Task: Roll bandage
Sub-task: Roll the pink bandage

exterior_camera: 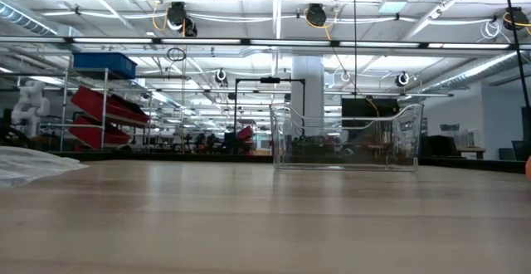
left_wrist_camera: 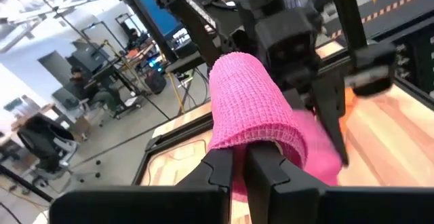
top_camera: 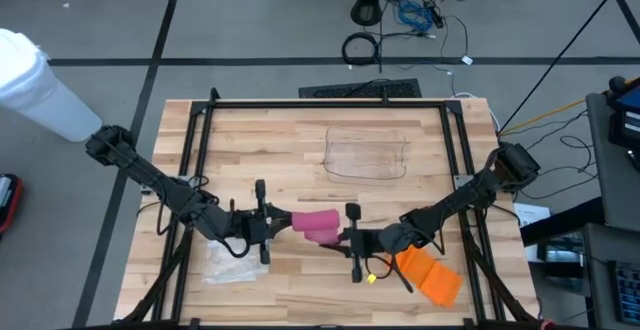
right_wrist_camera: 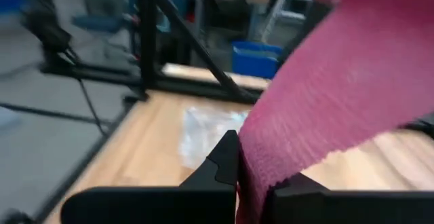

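both hands, left hand point(top_camera: 272, 223) and right hand point(top_camera: 345, 236), pinch the pink bandage point(top_camera: 316, 224) between them

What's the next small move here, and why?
Probably turn the left pincer to wind on more: it pinches the edge of the pink bandage, and the right pincer is shut on the loose tail, both held above the table.

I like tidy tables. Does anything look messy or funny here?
Mostly tidy. The pink bandage hangs in the air, pinched between the left gripper and right gripper, only partly rolled. A crumpled clear wrapper and an orange packet lie loose at the table's front edge.
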You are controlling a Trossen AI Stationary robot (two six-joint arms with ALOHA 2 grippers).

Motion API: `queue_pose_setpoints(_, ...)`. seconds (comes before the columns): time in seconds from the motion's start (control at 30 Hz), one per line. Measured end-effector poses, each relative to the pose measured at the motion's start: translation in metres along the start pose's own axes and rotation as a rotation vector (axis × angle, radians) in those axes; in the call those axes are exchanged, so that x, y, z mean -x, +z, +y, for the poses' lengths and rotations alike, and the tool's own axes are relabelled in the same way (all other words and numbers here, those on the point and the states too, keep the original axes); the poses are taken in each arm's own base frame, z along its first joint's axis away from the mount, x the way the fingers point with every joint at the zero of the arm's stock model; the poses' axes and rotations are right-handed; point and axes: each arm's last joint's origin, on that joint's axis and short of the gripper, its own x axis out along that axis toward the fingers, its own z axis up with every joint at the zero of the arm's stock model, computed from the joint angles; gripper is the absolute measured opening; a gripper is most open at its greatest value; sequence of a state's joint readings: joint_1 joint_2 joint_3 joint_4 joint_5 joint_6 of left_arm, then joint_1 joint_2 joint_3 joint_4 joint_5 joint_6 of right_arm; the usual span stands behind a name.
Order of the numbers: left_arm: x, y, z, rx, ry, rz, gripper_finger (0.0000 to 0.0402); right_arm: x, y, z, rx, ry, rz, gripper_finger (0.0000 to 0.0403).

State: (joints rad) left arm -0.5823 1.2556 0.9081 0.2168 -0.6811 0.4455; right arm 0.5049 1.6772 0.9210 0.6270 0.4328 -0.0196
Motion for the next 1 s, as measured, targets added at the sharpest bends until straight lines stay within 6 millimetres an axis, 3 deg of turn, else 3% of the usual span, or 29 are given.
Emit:
queue_pose_setpoints(0.17, 0.0, -0.002, -0.002, -0.082, -0.035, 0.013, 0.0018, 0.001, 0.012, 0.004, -0.072, 0.127, -0.119, 0.0)
queue_pose_setpoints(0.57, -0.001, -0.009, -0.002, -0.143, -0.044, 0.062, 0.0018, -0.002, 0.023, -0.011, -0.287, 0.107, -0.229, 0.0)
queue_pose_setpoints(1.0, -0.01, -0.015, -0.001, -0.162, -0.018, 0.105, 0.0018, 0.003, 0.043, -0.033, -0.368, 0.068, -0.331, 0.0)
